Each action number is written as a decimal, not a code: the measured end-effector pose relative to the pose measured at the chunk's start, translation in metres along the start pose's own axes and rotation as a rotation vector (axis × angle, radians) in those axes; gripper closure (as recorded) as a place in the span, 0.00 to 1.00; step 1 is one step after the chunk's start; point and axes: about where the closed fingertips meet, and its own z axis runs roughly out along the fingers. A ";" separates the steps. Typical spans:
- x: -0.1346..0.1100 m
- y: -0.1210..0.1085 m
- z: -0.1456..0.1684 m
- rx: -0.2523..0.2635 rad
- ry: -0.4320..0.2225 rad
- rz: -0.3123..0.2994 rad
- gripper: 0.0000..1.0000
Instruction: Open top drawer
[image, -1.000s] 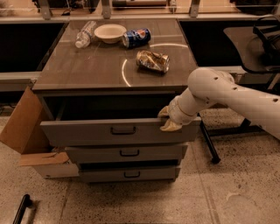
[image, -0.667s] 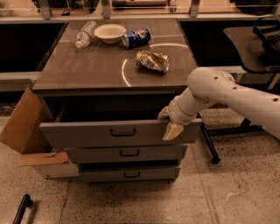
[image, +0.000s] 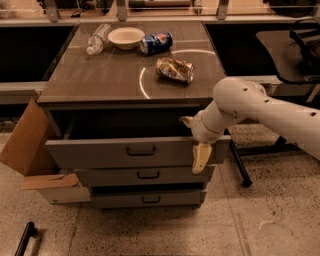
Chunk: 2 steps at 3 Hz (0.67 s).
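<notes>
The top drawer (image: 95, 152) of the grey cabinet stands partly out, its wide front panel well forward of the cabinet's face and a dark gap open behind it under the tabletop (image: 100, 80). Its small dark bar handle (image: 141, 150) sits in the middle of the panel, untouched. The gripper (image: 194, 139) is at the right end of that panel, on the end of the white arm (image: 260, 107) that reaches in from the right. Its fingers (image: 201, 157) are apart: one pale finger hangs down over the outer face of the panel, and the tip of the other shows behind the top edge, inside the drawer. I cannot tell if they press on the panel. Below, the middle drawer (image: 145, 175) and the bottom drawer (image: 147, 199) sit further back. On the tabletop, along the far edge, are a clear plastic bottle (image: 97, 39) on its side, a white bowl (image: 126, 37) just beside it, and a blue can (image: 156, 43) lying next to the bowl. A crushed gold can (image: 175, 69) lies nearer, toward the right. A cardboard box (image: 27, 145) leans against the cabinet's left side.
</notes>
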 end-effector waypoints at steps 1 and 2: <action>-0.006 0.015 0.008 -0.060 0.000 0.007 0.00; -0.009 0.031 0.011 -0.122 0.000 0.029 0.00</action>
